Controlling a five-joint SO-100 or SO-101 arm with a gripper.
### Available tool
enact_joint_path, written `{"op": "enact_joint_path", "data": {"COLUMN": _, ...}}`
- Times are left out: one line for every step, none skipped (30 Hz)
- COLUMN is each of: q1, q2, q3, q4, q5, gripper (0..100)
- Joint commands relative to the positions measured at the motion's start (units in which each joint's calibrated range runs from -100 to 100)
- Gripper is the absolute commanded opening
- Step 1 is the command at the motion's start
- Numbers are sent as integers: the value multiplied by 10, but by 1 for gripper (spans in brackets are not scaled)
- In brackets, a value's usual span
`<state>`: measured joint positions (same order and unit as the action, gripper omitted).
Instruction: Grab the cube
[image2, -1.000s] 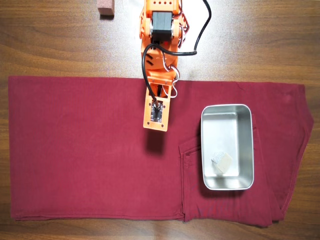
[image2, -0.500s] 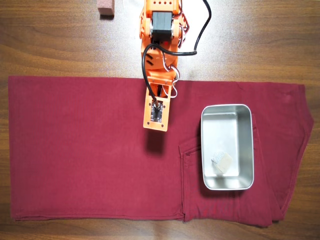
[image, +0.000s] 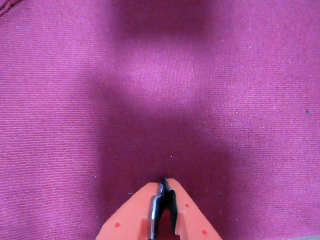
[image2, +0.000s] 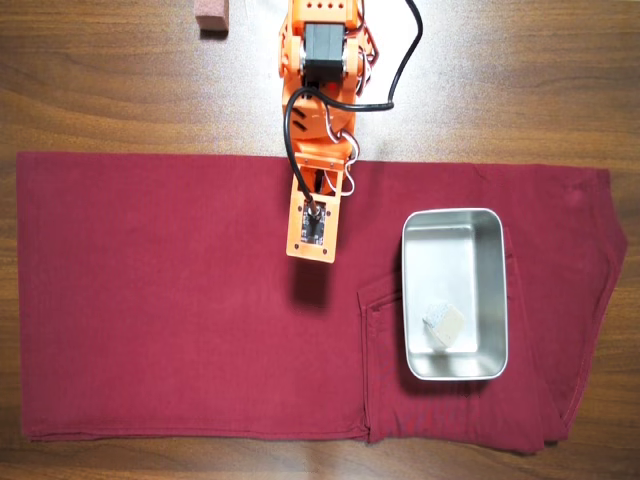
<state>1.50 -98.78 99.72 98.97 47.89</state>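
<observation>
Inside the tray (image2: 455, 225) sits the cube (image2: 445, 322); pincer (image: 163, 181) closed, empty.

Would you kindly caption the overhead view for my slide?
Orange arm above the maroon cloth; the cube lies inside the metal tray.

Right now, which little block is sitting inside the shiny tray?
The pale beige-grey cube sits inside the metal tray. The reddish-brown block lies on bare wood.

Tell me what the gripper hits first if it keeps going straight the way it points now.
Probably only the red cloth: the gripper, fingers together, faces bare fabric in the wrist view. The cube lies aside in the metal tray.
</observation>
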Motion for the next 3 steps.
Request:
{"op": "enact_joint_path", "data": {"q1": -5, "q2": 4, "q3": 3, "q4": 10, "q5": -1, "gripper": 1}}
{"op": "enact_joint_path", "data": {"q1": -5, "q2": 4, "q3": 3, "q4": 10, "q5": -1, "gripper": 1}}
{"op": "enact_joint_path", "data": {"q1": -5, "q2": 4, "q3": 3, "q4": 10, "q5": -1, "gripper": 1}}
